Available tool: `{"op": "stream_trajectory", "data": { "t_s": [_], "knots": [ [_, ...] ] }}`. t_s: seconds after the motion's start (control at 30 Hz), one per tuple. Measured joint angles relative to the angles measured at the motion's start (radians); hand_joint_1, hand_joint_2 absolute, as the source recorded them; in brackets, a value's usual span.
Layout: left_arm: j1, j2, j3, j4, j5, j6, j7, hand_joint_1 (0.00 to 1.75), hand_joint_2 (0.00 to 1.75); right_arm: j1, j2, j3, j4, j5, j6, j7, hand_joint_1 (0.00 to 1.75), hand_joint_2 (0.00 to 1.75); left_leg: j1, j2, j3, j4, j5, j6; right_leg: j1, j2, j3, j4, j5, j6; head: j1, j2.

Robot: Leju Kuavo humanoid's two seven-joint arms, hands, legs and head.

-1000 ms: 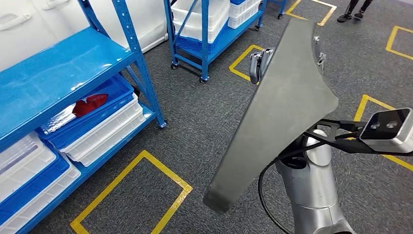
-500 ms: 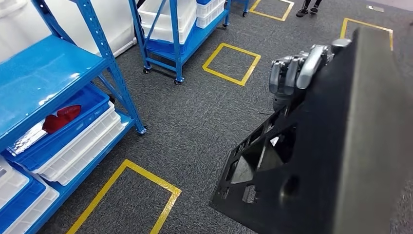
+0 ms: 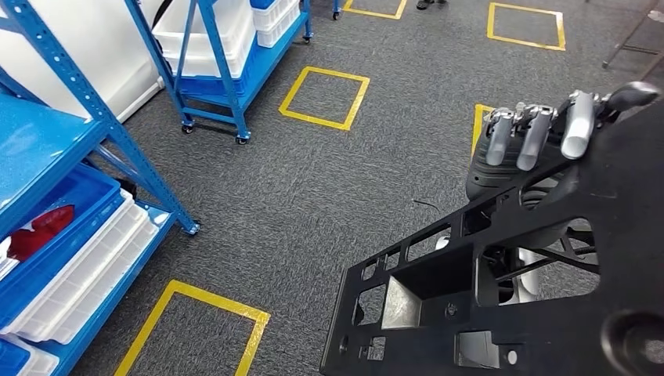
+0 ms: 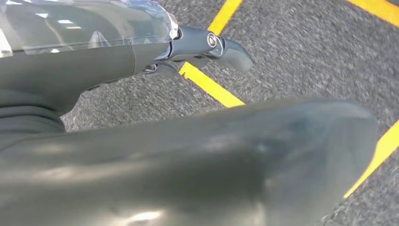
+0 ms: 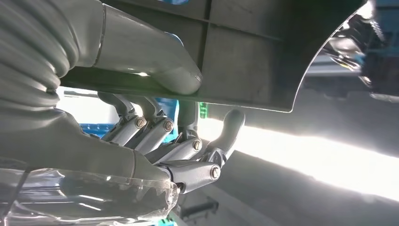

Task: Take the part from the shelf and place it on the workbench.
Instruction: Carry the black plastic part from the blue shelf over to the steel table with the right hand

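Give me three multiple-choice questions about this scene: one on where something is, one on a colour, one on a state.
1. In the head view, where does the blue shelf stand?
A) left of the black part
B) right of it
C) on top of it

2. What colour are the floor tape squares?
A) red
B) yellow
C) white

3. The black part is
A) lying on the floor
B) resting on the shelf
C) held by the right robot hand

Answers: 1 A, the shelf is at the left edge and the part at the lower right. 2 B, every outline is yellow. 3 C, the hand grips the part's edge.
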Motion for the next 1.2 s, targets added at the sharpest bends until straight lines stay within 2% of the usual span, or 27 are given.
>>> {"op": "stream_trajectory", "data": {
  "t_s": [0.03,0.07,0.1,0.13,0.2,0.23,0.27,0.33,0.37,0.4,0.47,0.53,0.57,0.6,0.63,0.7,0.77,0.83,0.87,0.93,1.0,1.03,1.07,1.1,1.13,1.17,1.2],
  "knots": [
    [0.003,0.0,0.0,0.0,-0.001,0.0,-0.001,0.0,0.0,0.006,0.004,-0.003,0.002,-0.003,0.003,0.002,1.75,1.75,0.0,-0.005,-0.027,0.051,-0.013,-0.001,0.001,0.014,0.0,0.001,0.0,-0.001,0.0,0.0],
    [0.004,0.0,0.0,0.0,-0.001,0.001,-0.003,0.0,0.0,0.011,0.008,-0.006,0.003,-0.004,0.004,0.004,1.75,1.75,0.0,-0.008,-0.041,0.07,-0.008,-0.002,0.001,0.028,0.0,0.003,0.0,-0.001,0.0,0.0],
    [0.005,0.001,0.0,0.0,-0.001,0.002,-0.004,0.0,0.0,0.014,0.01,-0.01,0.005,-0.006,0.004,0.007,1.75,1.75,0.001,-0.01,-0.036,0.05,0.018,-0.002,0.001,0.043,0.0,0.005,-0.001,0.0,0.0,0.0],
    [0.005,0.001,0.0,0.0,-0.002,0.004,-0.006,0.0,0.0,0.015,0.013,-0.012,0.006,-0.007,0.004,0.01,1.75,1.75,0.002,-0.019,-0.016,-0.004,0.057,-0.001,0.0,0.057,0.0,0.009,-0.002,0.002,0.0,0.0],
    [0.005,0.001,0.0,0.0,-0.005,0.008,-0.01,0.0,0.0,0.016,0.018,-0.015,0.006,-0.007,0.003,0.018,1.75,1.75,0.008,-0.069,0.036,-0.132,0.116,0.002,-0.002,0.082,-0.005,0.02,-0.007,0.01,0.0,0.0],
    [0.006,0.001,0.0,0.0,-0.006,0.01,-0.012,0.0,0.0,0.016,0.02,-0.016,0.006,-0.005,0.002,0.022,1.75,1.75,0.009,-0.091,0.052,-0.171,0.127,0.005,-0.004,0.093,-0.01,0.025,-0.008,0.016,0.0,0.0],
    [0.006,0.001,0.0,0.0,-0.008,0.011,-0.015,0.0,0.0,0.016,0.022,-0.017,0.006,-0.002,-0.001,0.027,1.75,1.75,0.009,-0.104,0.058,-0.187,0.127,0.008,-0.005,0.104,-0.015,0.027,-0.007,0.022,0.0,0.0],
    [0.005,0.0,-0.001,0.0,-0.012,0.011,-0.023,0.0,0.0,0.016,0.025,-0.02,0.006,0.009,-0.01,0.036,1.75,1.75,0.006,-0.087,0.061,-0.193,0.129,0.021,-0.009,0.124,-0.021,0.024,-0.002,0.036,0.0,0.0],
    [0.004,0.0,-0.002,0.0,-0.014,0.009,-0.027,0.0,0.0,0.016,0.025,-0.021,0.006,0.015,-0.015,0.04,1.75,1.75,0.006,-0.075,0.064,-0.198,0.132,0.028,-0.008,0.11,-0.023,0.028,-0.004,0.041,0.0,0.0],
    [0.003,0.0,-0.004,0.0,-0.016,0.006,-0.03,0.0,0.0,0.014,0.025,-0.023,0.006,0.02,-0.02,0.043,1.75,1.75,0.007,-0.062,0.068,-0.204,0.135,0.035,-0.007,0.084,-0.031,0.046,-0.016,0.046,0.0,0.0],
    [0.004,0.0,-0.006,0.0,-0.021,0.002,-0.033,0.0,0.0,0.011,0.025,-0.024,0.006,0.026,-0.025,0.047,1.75,1.75,0.005,-0.035,0.073,-0.211,0.137,0.044,-0.007,0.018,-0.076,0.139,-0.067,0.053,0.0,0.0],
    [0.007,0.001,-0.007,0.0,-0.024,-0.002,-0.035,0.0,0.0,0.009,0.025,-0.024,0.007,0.029,-0.03,0.051,1.75,1.75,0.001,-0.006,0.073,-0.211,0.135,0.047,-0.013,-0.004,-0.138,0.264,-0.117,0.059,0.0,0.0],
    [0.008,0.001,-0.008,0.0,-0.024,-0.004,-0.035,0.0,0.0,0.009,0.025,-0.024,0.008,0.031,-0.032,0.054,1.75,1.75,0.0,0.008,0.073,-0.21,0.134,0.047,-0.015,-0.007,-0.153,0.292,-0.12,0.061,0.0,0.0],
    [0.007,0.001,-0.009,0.0,-0.025,-0.007,-0.034,0.0,0.0,0.009,0.025,-0.024,0.008,0.035,-0.033,0.056,1.75,1.75,-0.001,0.022,0.074,-0.21,0.132,0.047,-0.016,-0.01,-0.148,0.284,-0.106,0.061,0.0,0.0],
    [0.006,0.001,-0.01,0.0,-0.027,-0.009,-0.032,0.0,0.0,0.006,0.025,-0.023,0.008,0.04,-0.032,0.059,1.75,1.75,-0.001,0.033,0.076,-0.21,0.13,0.045,-0.016,-0.015,-0.123,0.237,-0.078,0.059,0.0,0.0],
    [0.004,0.001,-0.011,0.0,-0.03,-0.013,-0.027,0.0,0.0,-0.005,0.025,-0.019,0.008,0.05,-0.032,0.067,1.75,1.75,-0.005,0.053,0.082,-0.209,0.124,0.039,-0.007,-0.052,-0.048,0.099,-0.025,0.049,0.0,0.0],
    [0.004,0.001,-0.011,0.0,-0.034,-0.017,-0.024,0.0,0.0,-0.019,0.025,-0.009,0.008,0.06,-0.033,0.073,1.75,1.75,-0.009,0.071,0.086,-0.209,0.119,0.029,0.005,-0.077,-0.01,0.024,-0.01,0.036,0.0,0.0],
    [0.003,0.001,-0.012,0.0,-0.036,-0.021,-0.023,0.0,0.0,-0.024,0.025,0.002,0.008,0.069,-0.034,0.074,1.75,1.75,-0.01,0.091,0.093,-0.214,0.115,0.019,0.009,-0.06,-0.009,0.015,-0.012,0.025,0.0,0.0],
    [0.001,0.001,-0.014,0.0,-0.038,-0.023,-0.024,0.0,0.0,-0.025,0.025,0.007,0.008,0.072,-0.035,0.075,1.75,1.75,-0.008,0.089,0.096,-0.212,0.111,0.013,0.007,-0.05,-0.006,0.009,-0.01,0.02,0.0,0.0],
    [-0.001,0.0,-0.017,0.0,-0.04,-0.028,-0.026,0.0,0.0,-0.03,0.024,0.019,0.009,0.078,-0.036,0.076,1.75,1.75,-0.005,0.052,0.079,-0.166,0.077,0.007,0.001,-0.03,0.001,-0.002,-0.005,0.008,0.0,0.0],
    [0.001,0.0,-0.019,0.0,-0.041,-0.033,-0.027,0.0,0.0,-0.034,0.024,0.03,0.012,0.079,-0.037,0.075,1.75,1.75,-0.003,0.005,0.019,-0.041,0.016,0.004,-0.002,-0.009,0.003,-0.004,-0.004,0.002,0.0,0.0],
    [0.004,0.0,-0.019,0.0,-0.041,-0.035,-0.027,0.0,0.0,-0.034,0.024,0.034,0.013,0.08,-0.037,0.074,1.75,1.75,-0.003,-0.003,-0.016,0.023,-0.007,0.003,-0.001,0.004,0.003,-0.004,-0.004,0.001,0.0,0.0],
    [0.006,0.0,-0.02,0.0,-0.041,-0.035,-0.026,0.0,0.0,-0.033,0.023,0.037,0.015,0.08,-0.037,0.072,1.75,1.75,-0.003,-0.007,-0.041,0.065,-0.013,0.002,0.0,0.018,0.003,-0.003,-0.005,0.001,0.0,0.0],
    [0.007,0.001,-0.02,0.0,-0.041,-0.036,-0.025,0.0,0.0,-0.033,0.022,0.038,0.016,0.079,-0.036,0.069,1.75,1.75,-0.003,-0.008,-0.049,0.068,0.002,0.002,0.0,0.032,0.004,-0.001,-0.005,0.001,0.0,0.0],
    [0.007,0.002,-0.02,0.0,-0.041,-0.035,-0.023,0.0,0.0,-0.032,0.021,0.039,0.016,0.078,-0.036,0.066,1.75,1.75,-0.002,-0.011,-0.038,0.032,0.035,0.003,-0.001,0.045,0.005,0.001,-0.006,0.003,0.0,0.0],
    [0.007,0.003,-0.02,0.0,-0.041,-0.035,-0.022,0.0,0.0,-0.032,0.019,0.039,0.016,0.076,-0.034,0.063,1.75,1.75,0.0,-0.023,-0.013,-0.034,0.078,0.003,-0.002,0.059,0.006,0.004,-0.009,0.006,0.0,0.0],
    [0.007,0.004,-0.02,0.0,-0.041,-0.034,-0.02,0.0,0.0,-0.032,0.017,0.039,0.016,0.075,-0.033,0.06,1.75,1.75,0.002,-0.047,0.015,-0.102,0.11,0.003,-0.002,0.071,0.005,0.009,-0.011,0.01,0.0,0.0]
  ]
}}
